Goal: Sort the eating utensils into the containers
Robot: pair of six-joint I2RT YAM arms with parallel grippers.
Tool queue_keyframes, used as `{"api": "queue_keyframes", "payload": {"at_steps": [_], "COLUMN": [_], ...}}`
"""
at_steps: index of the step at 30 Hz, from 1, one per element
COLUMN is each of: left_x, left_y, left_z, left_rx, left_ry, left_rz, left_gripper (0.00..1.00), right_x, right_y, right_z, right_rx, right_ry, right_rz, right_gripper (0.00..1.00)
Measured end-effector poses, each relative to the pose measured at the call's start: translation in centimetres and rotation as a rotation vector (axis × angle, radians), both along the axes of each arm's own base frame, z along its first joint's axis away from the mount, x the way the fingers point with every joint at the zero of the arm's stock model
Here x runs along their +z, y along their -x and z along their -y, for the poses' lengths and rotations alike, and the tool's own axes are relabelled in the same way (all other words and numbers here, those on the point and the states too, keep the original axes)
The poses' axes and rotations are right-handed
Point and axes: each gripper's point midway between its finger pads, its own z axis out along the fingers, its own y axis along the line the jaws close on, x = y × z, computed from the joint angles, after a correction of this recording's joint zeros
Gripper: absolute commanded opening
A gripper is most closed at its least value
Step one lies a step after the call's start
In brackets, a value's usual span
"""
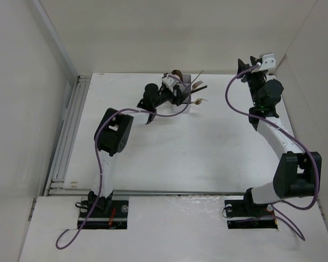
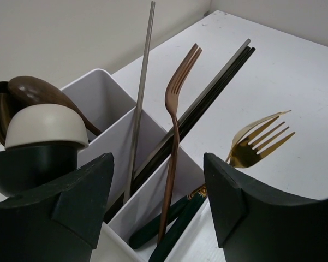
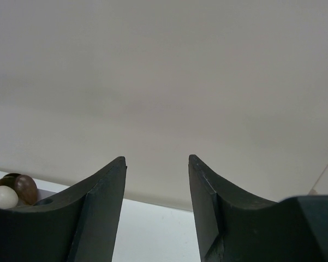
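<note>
Left wrist view looks down into the white plastic organizer [image 2: 101, 90], a row of square compartments with thin, smooth walls. The far compartment holds the spoons, bowls up and crowded together: a glossy brown spoon [image 2: 35, 90], a matte pale spoon [image 2: 43, 128] and a black spoon [image 2: 27, 169]. Next along, a thin grey chopstick [image 2: 144, 82] stands nearly upright, and a pair of dark chopsticks [image 2: 224, 76] leans away to the right. The copper fork [image 2: 177, 93] rises beside them, tines up, its slim stem slightly bowed; which compartment its foot sits in I cannot tell. Shiny gold forks [image 2: 262, 139] on dark green handles [image 2: 164, 229] lean out over the near end.

The left gripper [image 2: 157, 164] hangs just over the organizer with its black fingers spread wide, gripping nothing. Seen from the top external camera, the organizer sits near the far edge of the white table [image 1: 207, 147], about midway across, with the left arm [image 1: 112, 136] stretched out to it. The right gripper [image 3: 155, 164] is likewise spread and empty, raised in the far right corner and facing a plain pale wall [image 3: 164, 82]; the spoon bowls show at the bottom left of its view. Matte off-white walls close the table on the left, far and right sides, and a slotted metal rail [image 1: 65, 136] runs along the left edge.
</note>
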Motion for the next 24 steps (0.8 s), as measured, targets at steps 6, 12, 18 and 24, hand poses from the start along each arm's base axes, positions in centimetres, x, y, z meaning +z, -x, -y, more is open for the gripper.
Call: {"api": "queue_keyframes", "payload": {"at_steps": [6,12,18,24], "left_x": [0.8,9.2,20.4,17.9], "left_y": [0.2,0.8,1.4,3.2], "left_z": [-0.4,-4.5,-15.2,-31.3], "left_rx": [-0.003,0.074,0.423,0.878], "left_ry": [0.011,0.066,0.122,0.017], "left_rz": [0.003,0.067,0.129,-0.061], "left_gripper": [0.68,0.76,0.81,0.83], "right_x": [0.0,2.1,1.1,-6.2], "right_y": [0.2,-0.7,-0.7,1.1], "right_z": [0.5,2.2,5.9,10.2], "right_rx": [-0.025,-0.089,-0.166,-0.27], "right_ry": [0.001,-0.026,-0.097,-0.237], "right_rz": [-0.021,-0.104,-0.234,-0.556], "right_gripper": [0.7,0.99,0.99,0.99]}}
